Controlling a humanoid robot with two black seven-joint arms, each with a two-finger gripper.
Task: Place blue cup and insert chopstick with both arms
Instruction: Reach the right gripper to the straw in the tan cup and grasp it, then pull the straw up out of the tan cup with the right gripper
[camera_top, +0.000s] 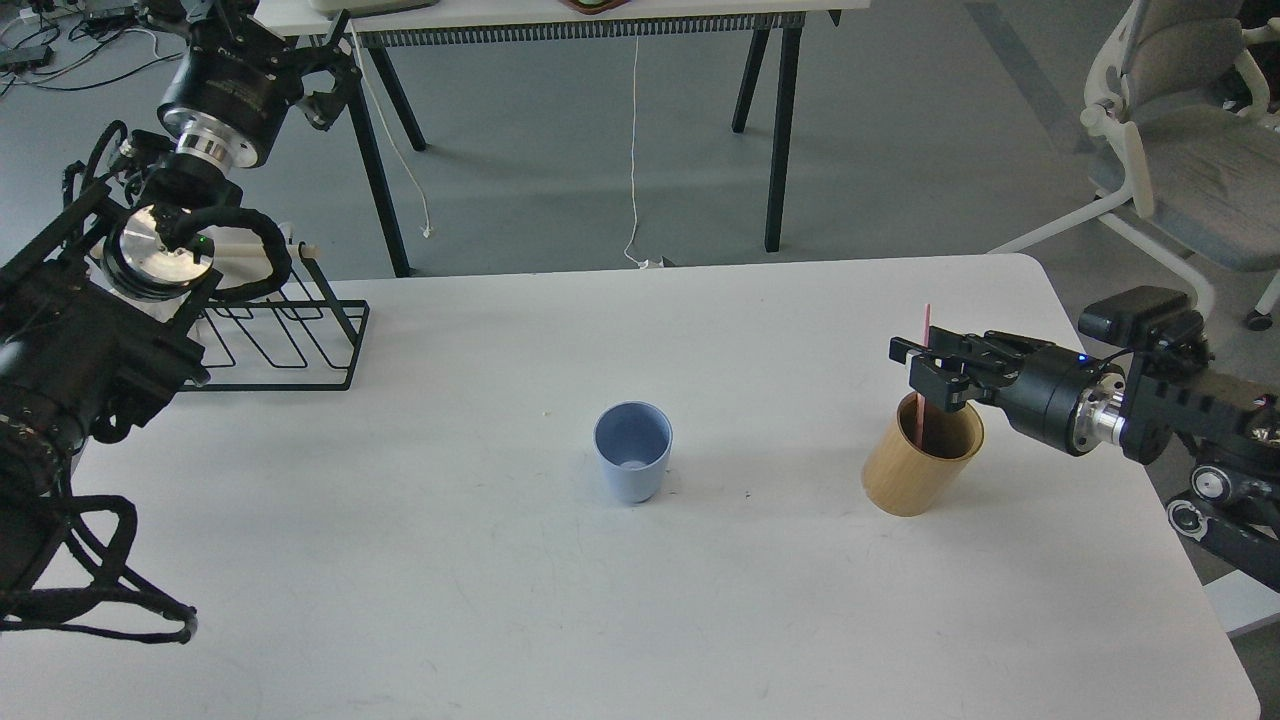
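- Standing upright on the white table (700, 620), the blue cup (632, 452) is my landmark; its mouth is open, its inside a darker blue, and nothing touches it.
- Well to the right of the blue cup stands a tan bamboo-coloured cylinder (915, 470), leaning slightly, also on the table.
- My right gripper (925, 372) reaches in from the right edge and sits just above that cylinder's rim, far from the blue cup.
- Its fingers are clamped on the pink chopstick (924, 375), which stands nearly upright; the lower end dips into the cylinder and the upper tip pokes above the gripper.
- My left gripper (325, 85) is raised high, well to the upper left of the blue cup, beyond the table's far edge; its fingers are wide apart.
- A black wire rack (285, 345) rests on the table to the left of the blue cup and further back, under my left arm.
- A grey office chair (1180, 140) sits on the floor far to the upper right of the blue cup.
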